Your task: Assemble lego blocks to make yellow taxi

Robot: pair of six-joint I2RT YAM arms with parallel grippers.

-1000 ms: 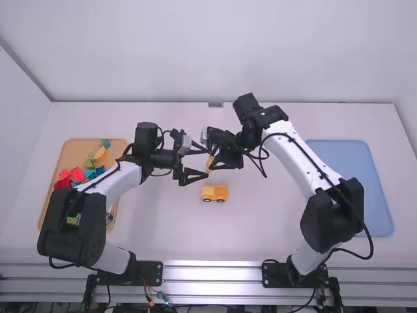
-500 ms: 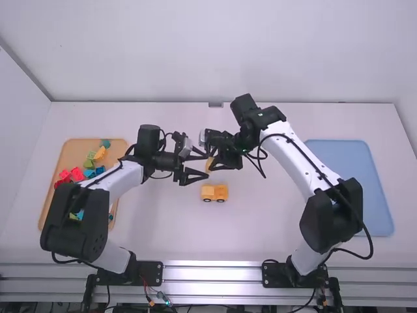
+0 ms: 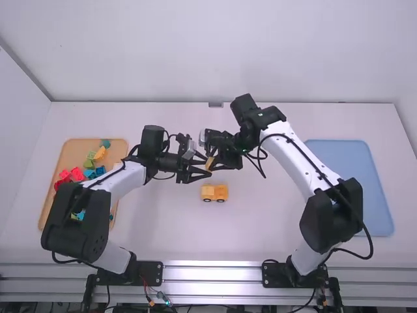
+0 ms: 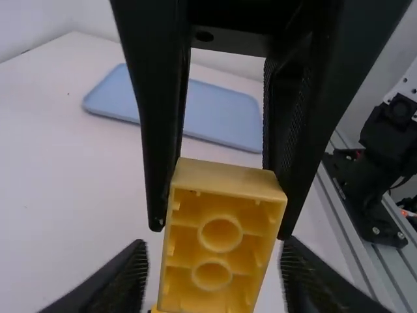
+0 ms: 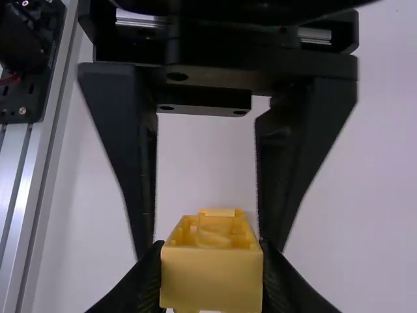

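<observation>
My right gripper pinched a yellow block, my left gripper spread around it; yellow wheeled build sat on the table

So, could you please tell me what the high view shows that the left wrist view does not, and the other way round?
High view: the wooden tray of coloured blocks, and the wheels of the yellow vehicle on the table.
Left wrist view: the round tubes inside the hollow yellow block.
Both: that block in the right gripper, and the blue tray.
</observation>
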